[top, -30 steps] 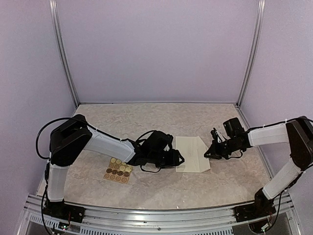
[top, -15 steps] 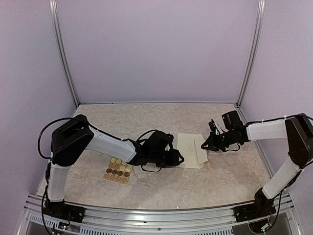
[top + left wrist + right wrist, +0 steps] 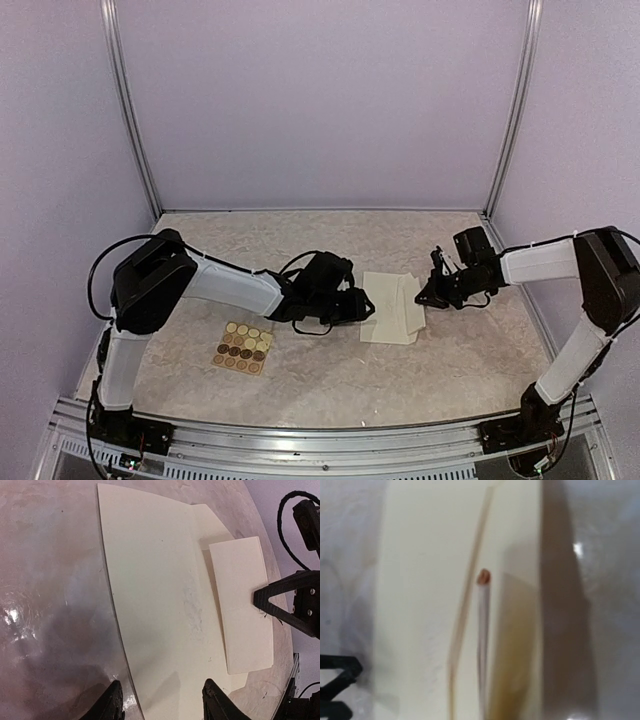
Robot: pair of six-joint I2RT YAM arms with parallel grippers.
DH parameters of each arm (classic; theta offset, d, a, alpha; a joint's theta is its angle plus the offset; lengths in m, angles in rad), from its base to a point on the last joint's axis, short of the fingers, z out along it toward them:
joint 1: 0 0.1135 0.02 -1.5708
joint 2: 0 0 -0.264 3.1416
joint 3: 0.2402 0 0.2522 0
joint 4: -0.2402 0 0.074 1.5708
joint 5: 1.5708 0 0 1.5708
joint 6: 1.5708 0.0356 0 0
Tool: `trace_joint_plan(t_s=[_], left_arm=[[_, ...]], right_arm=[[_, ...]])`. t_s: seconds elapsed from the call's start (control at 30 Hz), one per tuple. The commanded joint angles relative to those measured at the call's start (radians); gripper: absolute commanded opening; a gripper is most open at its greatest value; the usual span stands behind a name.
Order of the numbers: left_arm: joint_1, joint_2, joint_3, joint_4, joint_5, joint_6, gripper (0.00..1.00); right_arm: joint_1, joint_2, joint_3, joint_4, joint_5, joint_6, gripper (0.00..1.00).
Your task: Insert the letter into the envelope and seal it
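The cream envelope [image 3: 385, 318] [image 3: 155, 595] lies flat mid-table. My left gripper [image 3: 367, 308] [image 3: 162, 704] is open and low at its left edge, one finger over the paper and the other over the table. A cream panel, apparently the flap [image 3: 240, 605] [image 3: 410, 300], is folded over the envelope's right part and lifted slightly. My right gripper [image 3: 423, 296] [image 3: 265, 601] is shut on the flap's outer edge. In the right wrist view the held paper [image 3: 482, 630] shows face-on and blurred, and a dark finger shows at the lower left. The letter is hidden.
A tan card of round stickers [image 3: 241, 347] lies near the front left, beside the left arm. Lilac walls with metal corner posts [image 3: 133, 120] close in the marbled table [image 3: 300, 240] on three sides.
The right gripper moved a little away, drawing the envelope's right part over its body, so the envelope now looks narrower. The left gripper shifted slightly away from me along the left edge.
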Motion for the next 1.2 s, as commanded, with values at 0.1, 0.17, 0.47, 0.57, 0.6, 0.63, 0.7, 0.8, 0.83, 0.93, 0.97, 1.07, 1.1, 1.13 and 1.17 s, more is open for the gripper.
trace_joint_plan(t_s=[0.1, 0.17, 0.47, 0.57, 0.6, 0.63, 0.7, 0.8, 0.83, 0.93, 0.97, 1.07, 1.1, 1.13, 1.17], left_arm=[[0.002, 0.099, 0.069, -0.064, -0.008, 0.035, 0.51], [0.001, 0.099, 0.063, -0.064, -0.01, 0.034, 0.51], [-0.026, 0.039, -0.036, -0.028, 0.003, 0.034, 0.5], [-0.031, 0.009, -0.077, -0.016, 0.006, 0.028, 0.5], [-0.033, 0.001, -0.086, -0.012, 0.012, 0.027, 0.5], [-0.035, -0.003, -0.096, -0.008, 0.014, 0.023, 0.5], [-0.044, -0.01, -0.114, -0.002, 0.017, 0.02, 0.5], [-0.058, -0.02, -0.129, -0.001, 0.014, 0.015, 0.5], [-0.062, -0.024, -0.135, 0.0, 0.012, 0.012, 0.5], [-0.071, -0.035, -0.154, 0.0, -0.005, 0.002, 0.49], [-0.072, -0.041, -0.163, 0.0, -0.016, -0.002, 0.5], [-0.071, -0.084, -0.199, -0.003, -0.057, -0.016, 0.49], [-0.069, -0.099, -0.209, -0.004, -0.06, -0.018, 0.5], [-0.065, -0.12, -0.216, -0.005, -0.085, -0.018, 0.5], [-0.059, -0.134, -0.222, -0.007, -0.088, -0.018, 0.52]], right_arm=[[-0.012, 0.099, 0.022, 0.02, 0.066, -0.005, 0.0], [-0.009, 0.122, 0.024, 0.019, 0.064, -0.009, 0.0], [0.064, 0.177, 0.029, 0.062, 0.058, 0.032, 0.0], [0.09, 0.188, 0.035, 0.075, 0.061, 0.052, 0.0], [0.099, 0.191, 0.038, 0.077, 0.062, 0.055, 0.0], [0.107, 0.194, 0.04, 0.079, 0.062, 0.056, 0.0], [0.123, 0.201, 0.045, 0.078, 0.065, 0.062, 0.0], [0.138, 0.209, 0.048, 0.081, 0.06, 0.064, 0.0], [0.143, 0.211, 0.049, 0.081, 0.056, 0.063, 0.0], [0.153, 0.21, 0.048, 0.079, 0.047, 0.059, 0.0], [0.157, 0.211, 0.046, 0.076, 0.042, 0.054, 0.0], [0.163, 0.203, 0.044, 0.054, 0.041, 0.039, 0.0], [0.164, 0.196, 0.041, 0.048, 0.045, 0.035, 0.0], [0.165, 0.187, 0.038, 0.041, 0.049, 0.034, 0.0], [0.165, 0.177, 0.036, 0.033, 0.056, 0.032, 0.0]])
